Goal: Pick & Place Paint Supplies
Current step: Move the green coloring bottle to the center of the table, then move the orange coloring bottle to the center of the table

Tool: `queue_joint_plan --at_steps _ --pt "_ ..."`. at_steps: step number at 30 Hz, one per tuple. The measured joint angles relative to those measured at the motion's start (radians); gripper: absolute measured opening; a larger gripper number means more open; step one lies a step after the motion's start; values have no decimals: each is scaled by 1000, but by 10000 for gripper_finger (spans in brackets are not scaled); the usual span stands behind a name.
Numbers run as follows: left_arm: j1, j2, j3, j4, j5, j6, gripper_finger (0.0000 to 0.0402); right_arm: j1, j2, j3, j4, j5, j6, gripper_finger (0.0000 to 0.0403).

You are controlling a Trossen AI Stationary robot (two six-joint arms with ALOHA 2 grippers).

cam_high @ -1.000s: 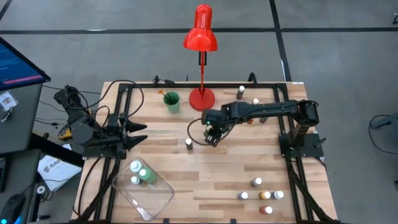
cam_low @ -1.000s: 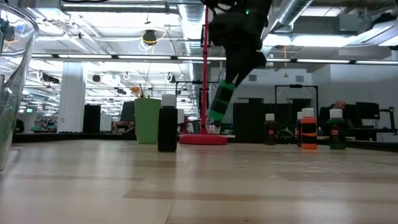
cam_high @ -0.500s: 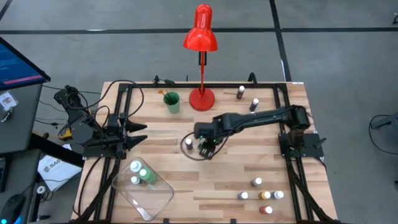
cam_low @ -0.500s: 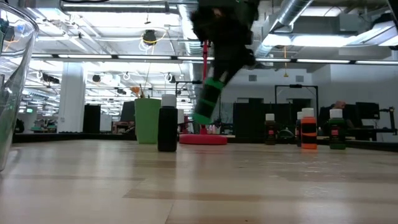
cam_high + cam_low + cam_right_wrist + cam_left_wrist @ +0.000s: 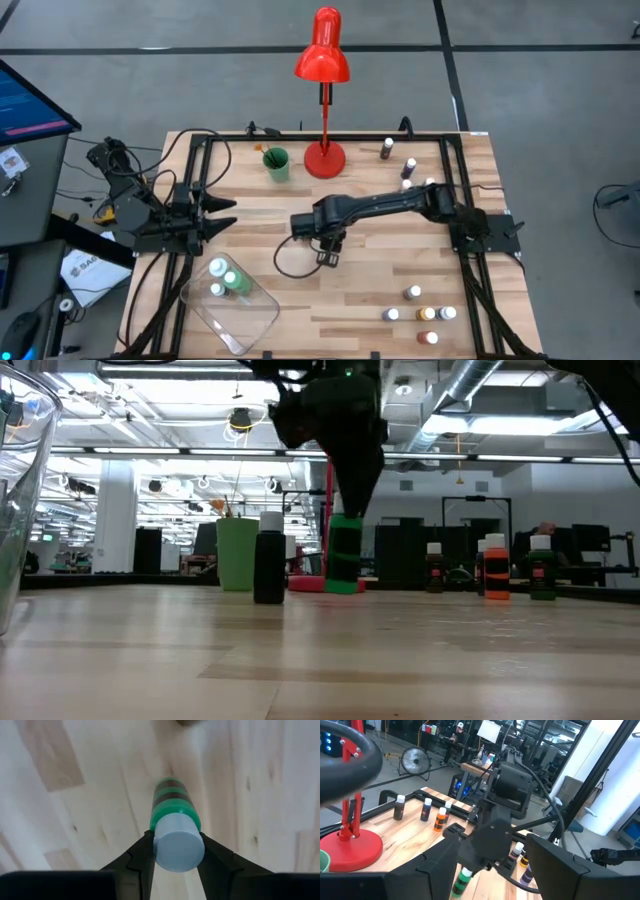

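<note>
A small green paint bottle (image 5: 345, 555) with a white cap hangs upright under my right gripper (image 5: 326, 256), which is shut on it over the middle of the table. In the right wrist view the bottle (image 5: 172, 802) points down at the wood. A black bottle (image 5: 268, 568) with a white cap stands on its base just beside it. My left gripper (image 5: 228, 215) waits open at the table's left side, pointing level; its wrist view shows the green bottle (image 5: 462, 881) farther off. My right gripper pinches the green bottle's white cap (image 5: 178, 845) between its two fingers, one on each side. The fingers (image 5: 142, 857) come from above, pointing down. The bottle hangs upright below them, its bottom (image 5: 344, 588) clear of the table.
A clear tray (image 5: 245, 320) at the near left holds a larger green bottle (image 5: 236, 281) and white-capped ones. A green cup (image 5: 276, 163) and red lamp (image 5: 324, 155) stand at the far edge. Bottles stand at the far right (image 5: 408, 168) and near right (image 5: 428, 314).
My right gripper has carried the green bottle from near the lamp toward the table's left and near edges, sinking a little. The wrist has turned, and the bottle, tilted before, now hangs upright past the black bottle.
</note>
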Motion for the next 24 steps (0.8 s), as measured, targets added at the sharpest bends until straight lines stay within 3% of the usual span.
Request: queue_joint_plan --at_steps 14,24 --pt "0 0 0 0 0 0 222 7 10 13 18 1 -18 120" --pt "0 0 0 0 0 0 222 5 9 13 37 1 -18 180"
